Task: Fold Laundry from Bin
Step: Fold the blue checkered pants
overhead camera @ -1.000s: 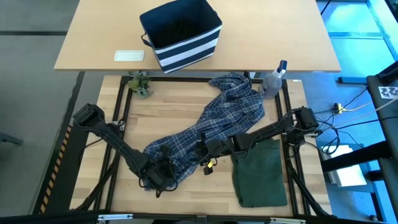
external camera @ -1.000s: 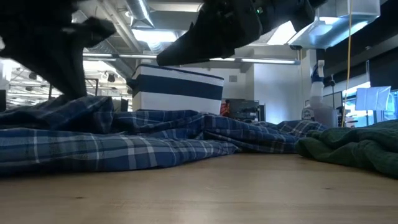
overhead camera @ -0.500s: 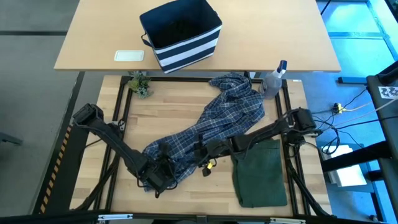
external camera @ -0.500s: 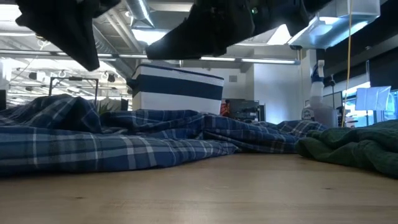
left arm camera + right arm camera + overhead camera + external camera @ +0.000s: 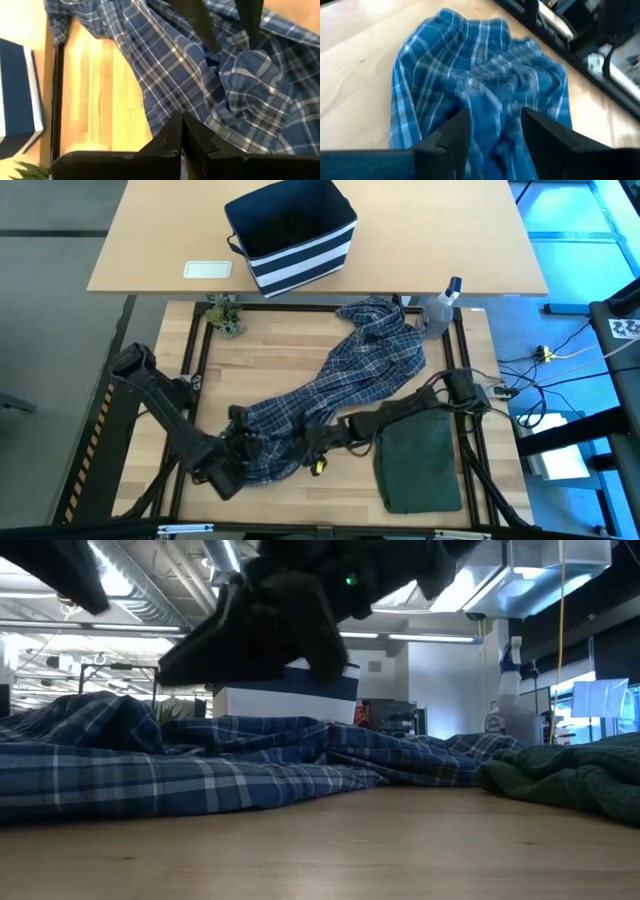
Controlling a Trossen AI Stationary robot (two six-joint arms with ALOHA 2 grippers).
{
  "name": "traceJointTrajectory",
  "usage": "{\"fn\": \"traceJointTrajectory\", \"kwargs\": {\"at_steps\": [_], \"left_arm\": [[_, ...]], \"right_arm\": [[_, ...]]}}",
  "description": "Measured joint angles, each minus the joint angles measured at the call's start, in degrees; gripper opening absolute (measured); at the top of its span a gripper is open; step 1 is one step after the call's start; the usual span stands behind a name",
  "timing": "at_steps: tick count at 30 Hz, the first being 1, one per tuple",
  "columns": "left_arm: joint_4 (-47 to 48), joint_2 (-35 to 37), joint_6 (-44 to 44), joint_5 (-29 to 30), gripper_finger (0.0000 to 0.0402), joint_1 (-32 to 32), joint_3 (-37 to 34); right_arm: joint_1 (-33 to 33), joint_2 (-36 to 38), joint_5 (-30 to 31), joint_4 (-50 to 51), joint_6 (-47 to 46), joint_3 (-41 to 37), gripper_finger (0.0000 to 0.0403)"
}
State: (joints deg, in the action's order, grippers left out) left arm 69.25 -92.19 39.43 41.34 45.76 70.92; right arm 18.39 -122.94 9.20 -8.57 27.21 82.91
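The green garment (image 5: 417, 458) lies folded on the surface; the plaid shirt (image 5: 340, 380) remains unfolded, the closed left claw (image 5: 236, 452) above it, the right claw (image 5: 312, 450) open, empty.

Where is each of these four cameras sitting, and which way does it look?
High view: above the table, looking straight down; shows both arms, the plaid shirt, green garment and striped bin.
Low view: at tabletop height, looking level across the shirt toward the bin; a dark arm hangs overhead.
Left wrist view: on the left arm, looking past the shut left gripper at the shirt.
Right wrist view: on the right arm, looking past the open right gripper at the shirt.
All four share the plaid shirt.
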Motion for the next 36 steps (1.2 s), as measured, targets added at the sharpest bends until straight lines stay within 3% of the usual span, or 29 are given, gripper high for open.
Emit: {"fn": "traceJointTrajectory", "kwargs": {"at_steps": [6, 13, 21, 26, 36], "left_arm": [[-6.0, 6.3, 7.4, 0.7, 0.0, 4.1, -8.7], [-21.8, 14.2, 6.2, -2.5, 0.0, 4.5, -19.9], [-27.2, 23.6, 9.8, -4.9, 0.0, 6.0, -30.5], [-28.9, 27.0, 13.0, -4.4, 0.0, 6.2, -32.5], [-29.0, 27.1, 12.5, -4.0, 0.0, 6.2, -32.5]], "right_arm": [[1.6, -3.7, 2.0, 2.5, 3.9, 5.7, 0.0177], [1.9, -3.7, 7.1, 3.3, 7.5, 6.0, 0.0177], [2.9, -6.5, 9.2, 2.4, 11.1, 6.6, 0.0177], [4.0, -8.7, 12.1, 2.2, 13.7, 8.4, 0.0177], [5.9, -9.5, 14.2, 2.8, 15.1, 10.2, 0.0177]]}}
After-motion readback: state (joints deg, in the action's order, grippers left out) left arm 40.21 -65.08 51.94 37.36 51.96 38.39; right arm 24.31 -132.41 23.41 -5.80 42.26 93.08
